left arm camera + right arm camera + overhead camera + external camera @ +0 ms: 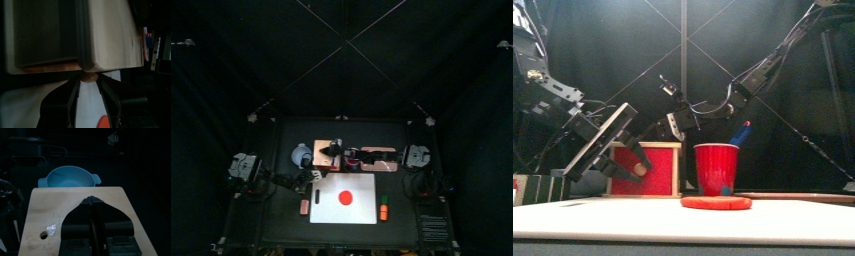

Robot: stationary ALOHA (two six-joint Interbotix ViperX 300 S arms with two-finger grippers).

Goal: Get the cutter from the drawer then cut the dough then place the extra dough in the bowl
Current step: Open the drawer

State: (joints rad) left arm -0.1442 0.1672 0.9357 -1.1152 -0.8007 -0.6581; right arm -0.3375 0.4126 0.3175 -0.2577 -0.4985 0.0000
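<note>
The pale wooden box point(361, 156) stands behind the white cutting board point(345, 187), its red drawer front point(651, 172) facing the board. My left gripper point(87, 81) is shut on the drawer's small pale knob point(87, 76); in the front view its fingers point(636, 160) hang before the red front. My right gripper point(90, 201) is shut, with its tips resting on the box top point(60, 208). A flat red dough disc point(344, 196) lies on the board. The blue-grey bowl point(69, 177) sits left of the box. No cutter is visible.
A red cup point(716, 168) holding a blue toy knife point(740, 133) stands behind the board, just right of the box. A small red object point(305, 207) lies off the board's left side.
</note>
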